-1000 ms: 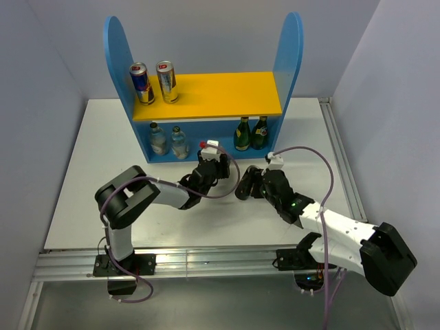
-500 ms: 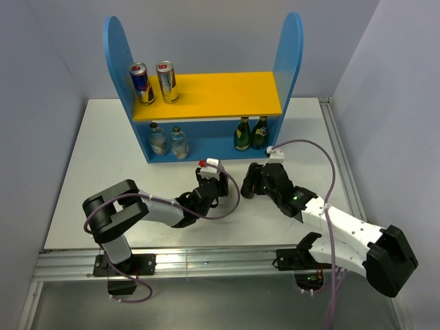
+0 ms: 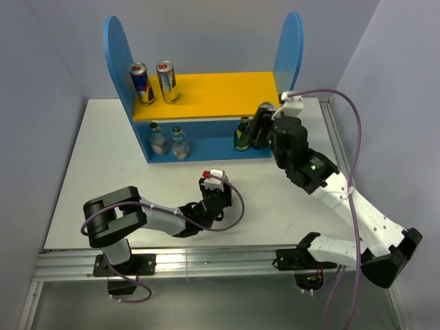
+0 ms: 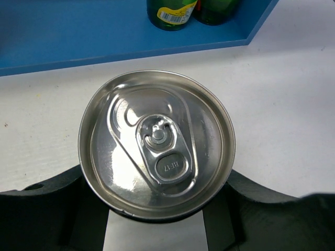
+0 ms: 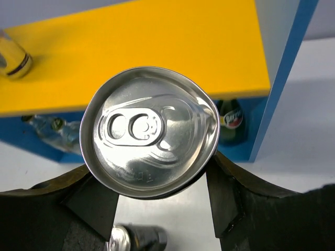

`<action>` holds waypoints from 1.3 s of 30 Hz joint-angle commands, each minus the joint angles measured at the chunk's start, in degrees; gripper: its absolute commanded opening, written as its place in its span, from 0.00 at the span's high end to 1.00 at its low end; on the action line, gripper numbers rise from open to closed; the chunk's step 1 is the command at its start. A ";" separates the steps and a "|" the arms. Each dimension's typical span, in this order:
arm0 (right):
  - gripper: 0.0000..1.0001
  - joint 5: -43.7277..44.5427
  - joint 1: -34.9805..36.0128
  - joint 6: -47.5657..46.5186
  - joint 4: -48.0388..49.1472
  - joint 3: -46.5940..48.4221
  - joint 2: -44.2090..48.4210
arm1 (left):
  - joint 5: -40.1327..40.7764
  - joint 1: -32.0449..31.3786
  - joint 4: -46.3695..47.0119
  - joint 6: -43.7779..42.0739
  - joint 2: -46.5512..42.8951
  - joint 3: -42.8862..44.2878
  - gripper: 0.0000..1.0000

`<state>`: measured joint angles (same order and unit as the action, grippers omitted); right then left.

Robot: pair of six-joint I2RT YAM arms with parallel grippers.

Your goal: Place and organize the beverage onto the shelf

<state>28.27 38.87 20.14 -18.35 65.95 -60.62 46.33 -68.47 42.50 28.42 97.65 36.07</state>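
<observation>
The white tabletop [image 3: 103, 179] carries the shelf [image 3: 118, 62] at its far side. The right half of the shelf's yellow upper board [image 3: 227, 93] is bare.

The right end effector [image 3: 267, 122] is raised at the shelf's right end, near the tall side panel, with its fingers closed around the body of the right can [image 5: 149, 130]. That can is upright, just in front of the board's front edge. The left end effector [image 3: 214, 194] sits low in front of the shelf, clamped the same way on the left can [image 4: 157, 144]. I cannot tell whether this can touches the tabletop.

On the board's left end stand a blue-and-silver can [image 3: 139, 82] and a gold can [image 3: 166, 81], side by side. Two clear bottles [image 3: 168, 140] stand beneath them on the lower level, and two dark green bottles [image 3: 242, 134] stand at the lower right.

Both held cans have unopened tabs, so they are probably full, with moderate weight for their size. Their walls are thin metal, smooth and probably slippery, and they would dent under a hard squeeze. A mid-body grasp across the diameter, as here, suits them best, and the can should be kept vertical. The narrow bases tip easily, so each should be released only when flat on the board.
</observation>
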 commanded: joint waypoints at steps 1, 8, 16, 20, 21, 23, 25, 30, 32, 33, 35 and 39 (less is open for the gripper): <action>1.00 5.47 0.15 -4.58 2.62 7.94 -4.05 | 0.61 -2.46 -4.53 3.48 0.09 0.66 1.00; 1.00 9.25 -0.46 -7.83 2.62 19.90 -12.94 | 1.22 -4.13 -4.53 3.39 1.76 1.72 1.00; 1.00 8.47 -4.15 -10.56 1.91 28.00 -20.49 | 1.40 -4.83 -3.74 2.95 2.81 1.98 1.00; 1.00 7.15 -6.44 -10.30 1.56 30.19 -23.05 | 1.57 -5.01 -3.57 3.04 2.99 1.98 1.00; 1.00 6.45 -7.05 -9.69 1.56 30.37 -23.31 | 1.49 -5.10 -3.48 2.95 2.99 1.89 1.00; 1.00 5.48 -8.72 -9.42 2.00 30.03 -23.93 | 1.57 -5.19 -3.48 2.95 3.08 1.98 1.00; 1.00 4.69 -10.12 -8.98 2.61 29.59 -24.28 | 1.49 -5.19 -3.39 2.86 3.25 2.07 1.00; 1.00 3.63 -12.85 -7.93 5.77 27.74 -25.77 | 1.49 -5.45 -3.65 2.95 4.04 2.42 1.00; 1.00 3.63 -13.38 -7.66 6.83 27.21 -26.39 | 1.66 -5.62 -3.74 2.95 4.04 2.51 1.00; 1.00 3.72 -13.38 -7.49 7.27 27.04 -26.74 | 1.75 -5.62 -3.65 2.86 3.87 2.51 1.00; 1.00 3.72 -13.38 -7.14 8.58 25.90 -27.01 | 1.84 -5.71 -3.57 2.78 3.61 2.42 1.00; 1.00 2.67 -13.38 -6.43 10.61 23.44 -27.18 | 1.84 -5.80 -3.83 2.86 3.34 2.51 1.00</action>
<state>31.79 25.67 12.38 -12.71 90.74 -87.72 51.42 -73.12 41.30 29.39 99.66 38.24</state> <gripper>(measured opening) 0.655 0.625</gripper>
